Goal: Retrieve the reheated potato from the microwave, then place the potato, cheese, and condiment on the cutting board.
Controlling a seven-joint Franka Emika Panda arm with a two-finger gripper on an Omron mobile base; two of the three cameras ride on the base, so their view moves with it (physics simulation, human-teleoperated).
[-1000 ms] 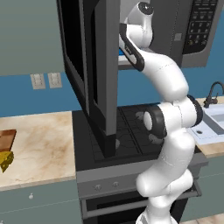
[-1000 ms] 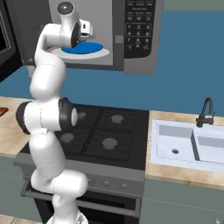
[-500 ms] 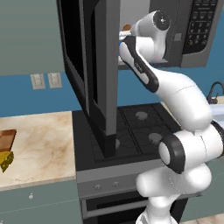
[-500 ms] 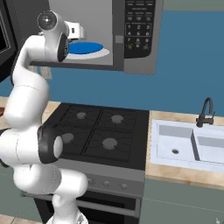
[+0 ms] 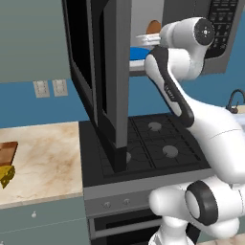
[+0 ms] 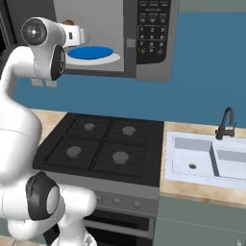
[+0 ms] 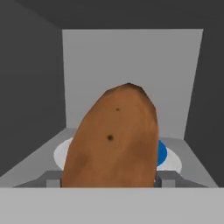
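One step in hand: potato (image 7: 113,140) retrieval. Gripper (image 6: 77,34) holds potato between fingers, at microwave (image 6: 144,38) mouth, above blue plate (image 6: 91,53). Next move: pull out clear of open door (image 5: 103,81), carry left to board (image 5: 7,154). Cheese (image 5: 5,174) near board.

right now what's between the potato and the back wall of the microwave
In the hand view, the blue plate on the white turntable lies behind the potato; otherwise the microwave cavity is bare.

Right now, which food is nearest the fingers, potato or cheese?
The rounded brown potato, held between the fingers at the black microwave; the yellow cheese wedge lies far left on the counter.
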